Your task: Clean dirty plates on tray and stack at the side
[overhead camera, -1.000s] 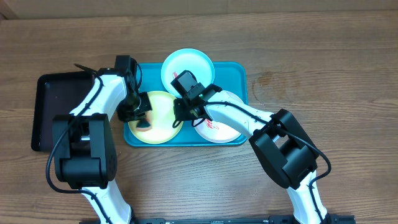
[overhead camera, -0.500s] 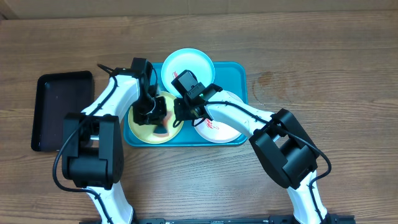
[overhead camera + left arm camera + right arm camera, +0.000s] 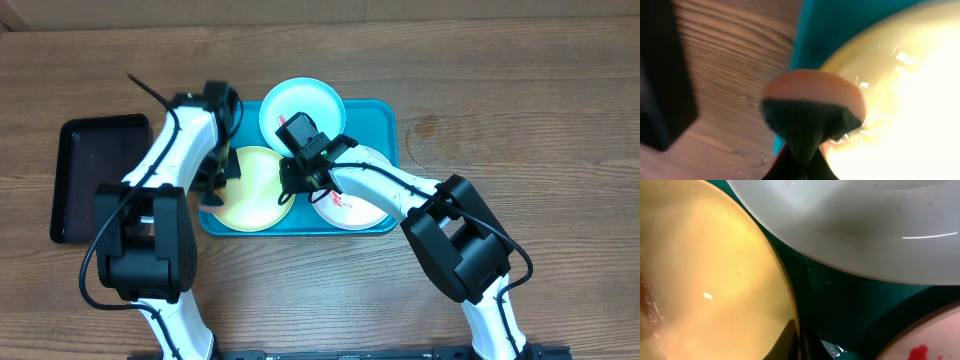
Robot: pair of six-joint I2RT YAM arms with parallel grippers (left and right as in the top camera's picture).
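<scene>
Yellow plate (image 3: 255,190): front-left corner of the tray (image 3: 385,130); no red shows on it.
Right gripper (image 3: 293,180): closed on the yellow plate's right rim, apparently steadying it.
Left gripper (image 3: 215,180): clamped on a sponge (image 3: 812,90).
Change: the sponge has swept from the plate's middle back to its left rim, at the tray's left edge.
Meaning: this plate looks nearly wiped, and two remain.
Blue plate (image 3: 300,105): overhangs the tray's back edge.
White plate (image 3: 355,205): front-right corner, red-smeared.
Count: three plates, one tray, one sponge, one black tray (image 3: 95,180) lying left of it.
</scene>
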